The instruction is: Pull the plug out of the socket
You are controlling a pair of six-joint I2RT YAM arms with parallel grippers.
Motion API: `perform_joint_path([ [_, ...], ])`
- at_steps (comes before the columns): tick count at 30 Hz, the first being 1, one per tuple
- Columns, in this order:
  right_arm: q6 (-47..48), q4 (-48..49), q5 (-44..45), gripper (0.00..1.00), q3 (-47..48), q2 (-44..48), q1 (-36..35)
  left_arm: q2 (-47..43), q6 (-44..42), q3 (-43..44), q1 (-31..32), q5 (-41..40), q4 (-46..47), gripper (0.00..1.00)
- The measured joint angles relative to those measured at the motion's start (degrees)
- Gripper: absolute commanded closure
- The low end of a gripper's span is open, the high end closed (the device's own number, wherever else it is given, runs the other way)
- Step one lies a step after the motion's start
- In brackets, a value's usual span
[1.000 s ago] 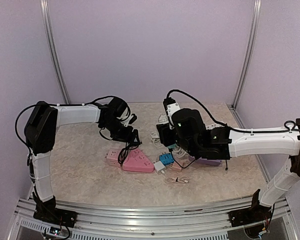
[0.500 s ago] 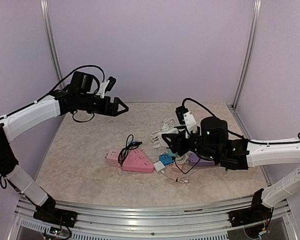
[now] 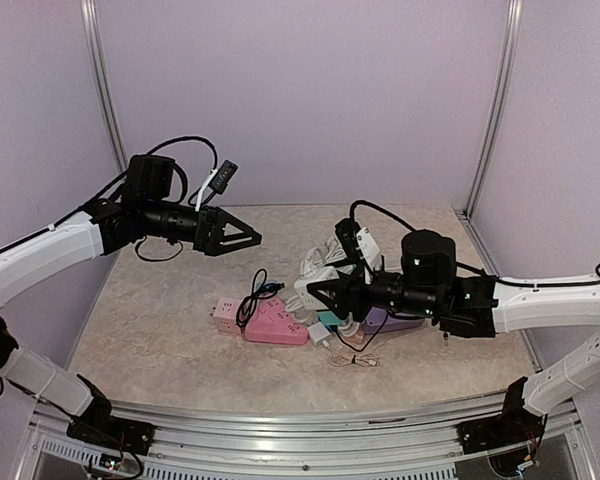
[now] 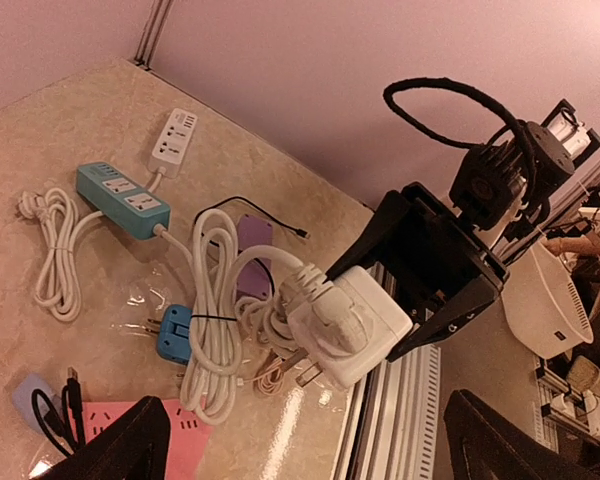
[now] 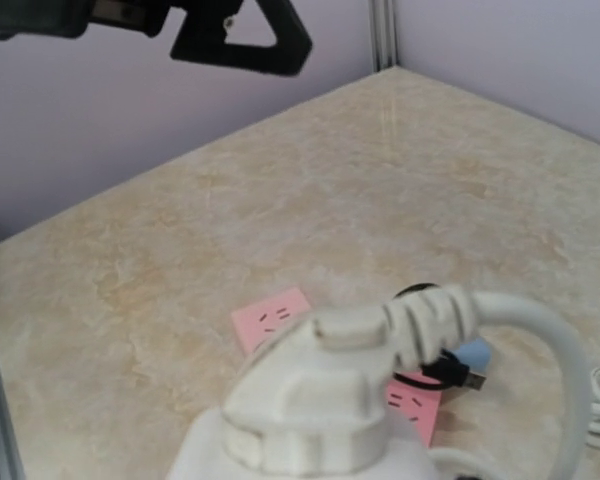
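A white socket cube (image 4: pixel 365 330) with bare metal prongs has a white plug (image 4: pixel 305 292) and its thick white cord pushed into one face. My right gripper (image 3: pixel 318 291) is shut on the cube and holds it above the table; its black fingers (image 4: pixel 435 270) show in the left wrist view. In the right wrist view the cube (image 5: pixel 310 420) and the plug (image 5: pixel 425 318) fill the lower frame. My left gripper (image 3: pixel 248 238) is open and empty in the air, to the left of the cube and pointing at it. Its fingertips (image 4: pixel 115 450) are well clear of the cube.
A pink triangular power strip (image 3: pixel 275 325) with a black USB cable (image 3: pixel 252 296) lies under the gap between the grippers. Also on the table are a blue adapter (image 3: pixel 330 319), a purple block (image 3: pixel 392 322), a teal strip (image 4: pixel 120 195), a white strip (image 4: pixel 175 140), coiled white cords (image 4: pixel 215 300) and a thin beige cable (image 3: pixel 352 360).
My left gripper has risen from the black cable at the pink strip and now points right in the air. My right gripper has kept hold of the white cube at about the same height and turned it.
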State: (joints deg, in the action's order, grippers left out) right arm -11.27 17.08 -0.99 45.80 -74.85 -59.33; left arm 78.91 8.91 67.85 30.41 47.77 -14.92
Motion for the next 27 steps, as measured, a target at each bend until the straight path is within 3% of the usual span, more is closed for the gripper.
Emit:
perform_joint_path([
  [4, 1.3, -1.3, 1.3, 1.00, 2.1, -2.8, -0.8, 3.1, 2.1, 0.0, 1.9, 2.0, 0.8, 0.13],
  [14, 9.8, -6.8, 15.3, 1.00, 8.0, -9.9, -8.8, 11.6, 7.7, 0.0, 3.0, 5.6, 2.1, 0.25],
  [18, 11.9, -7.5, 17.6, 1.00, 8.9, -11.4, -9.5, 12.1, 8.9, 0.0, 3.1, 6.8, 2.9, 0.32],
  [27, 14.7, -9.0, 20.5, 1.00, 11.2, -13.7, -9.7, 14.2, 9.7, 0.0, 4.0, 7.3, 2.9, 0.36],
])
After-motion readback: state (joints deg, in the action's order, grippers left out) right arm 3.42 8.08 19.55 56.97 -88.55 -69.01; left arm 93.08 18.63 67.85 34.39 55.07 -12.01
